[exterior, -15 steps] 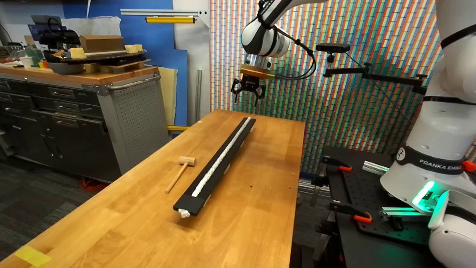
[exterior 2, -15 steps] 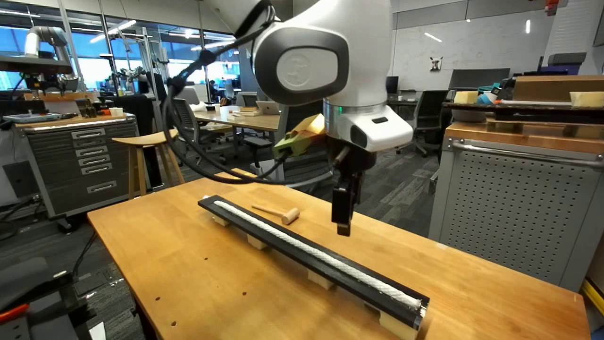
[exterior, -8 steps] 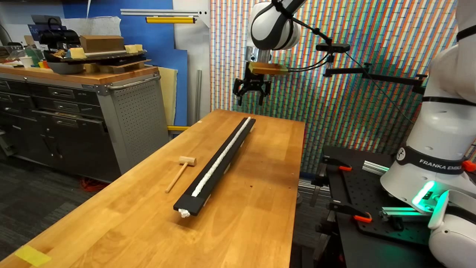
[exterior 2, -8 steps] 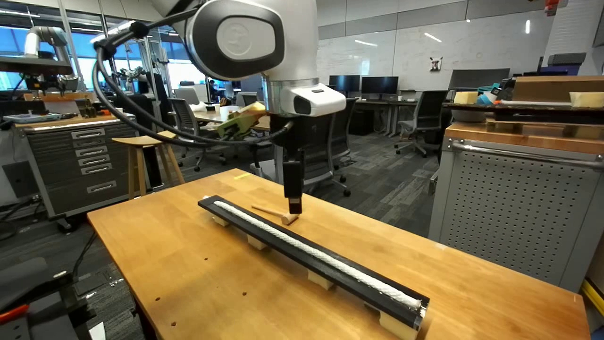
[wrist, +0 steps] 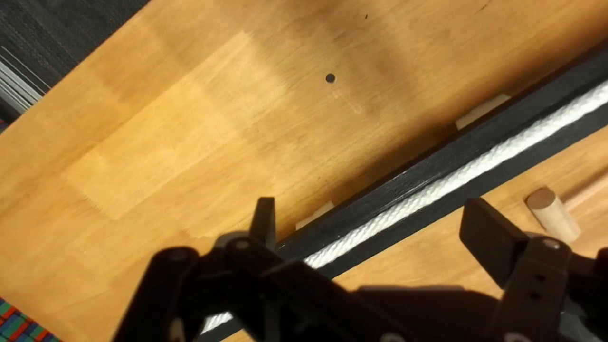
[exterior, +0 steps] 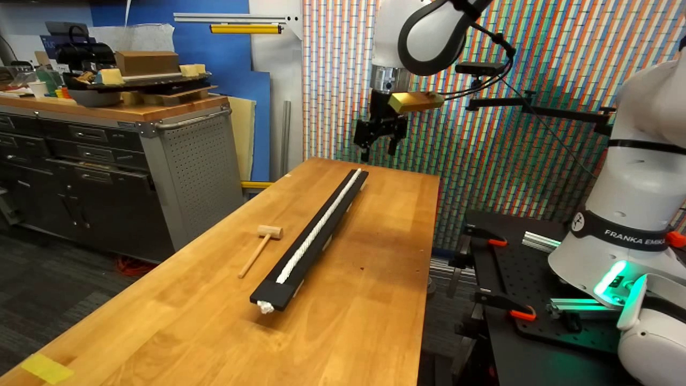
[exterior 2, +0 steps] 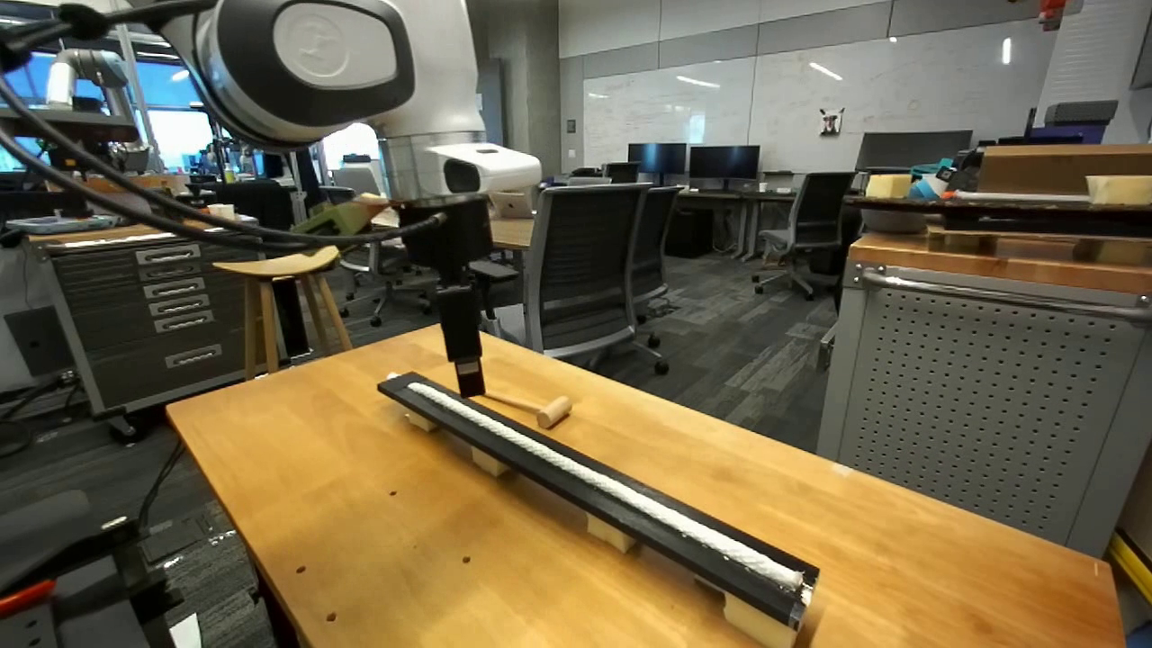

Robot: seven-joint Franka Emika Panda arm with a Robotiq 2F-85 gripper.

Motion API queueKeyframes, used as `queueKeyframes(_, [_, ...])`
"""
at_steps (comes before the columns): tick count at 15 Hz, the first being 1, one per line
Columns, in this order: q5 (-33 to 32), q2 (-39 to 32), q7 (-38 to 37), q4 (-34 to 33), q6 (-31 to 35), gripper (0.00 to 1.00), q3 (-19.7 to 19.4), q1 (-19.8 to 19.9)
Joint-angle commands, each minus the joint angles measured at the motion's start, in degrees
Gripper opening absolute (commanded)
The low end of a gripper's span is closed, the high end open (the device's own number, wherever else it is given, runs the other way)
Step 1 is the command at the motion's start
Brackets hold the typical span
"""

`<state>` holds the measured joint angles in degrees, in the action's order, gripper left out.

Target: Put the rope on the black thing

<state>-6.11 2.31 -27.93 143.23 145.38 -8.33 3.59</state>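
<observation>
The white rope lies straight along the top of the black bar. The rope (exterior: 319, 228) (exterior 2: 612, 487) and the black bar (exterior: 273, 291) (exterior 2: 576, 487) show in both exterior views. A whitish tuft (exterior: 265, 307) sticks out at one end of the bar. In the wrist view the rope (wrist: 427, 197) and bar (wrist: 475, 147) run diagonally, partly hidden behind my gripper. My gripper (exterior: 379, 154) (exterior 2: 471, 389) points down above the table and touches nothing. In the wrist view its fingers (wrist: 370, 209) are wide apart, with nothing between them; the bar and rope show below.
A small wooden mallet (exterior: 269, 232) (exterior 2: 553, 411) (wrist: 553, 216) lies beside the bar on the wooden table (exterior: 375, 321). Pale blocks (exterior 2: 490, 461) hold the bar up off the table. Yellow tape (exterior: 47, 369) marks a table corner.
My gripper has moved rightward in one exterior view, and leftward and higher in the opposite picture, staying open. The rope, the bar and the mallet have not moved.
</observation>
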Motion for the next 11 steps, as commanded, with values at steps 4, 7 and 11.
queueKeyframes(4, [-2.04, 7.20, 0.44, 8.48, 2.49, 1.00, 5.45, 1.53])
queueKeyframes(7, [-1.65, 11.91, 0.71, 12.87, 3.12, 1.00, 7.27, 1.80])
queueKeyframes(11, [-1.54, 12.90, 0.84, 13.55, 3.24, 1.00, 7.35, 1.90])
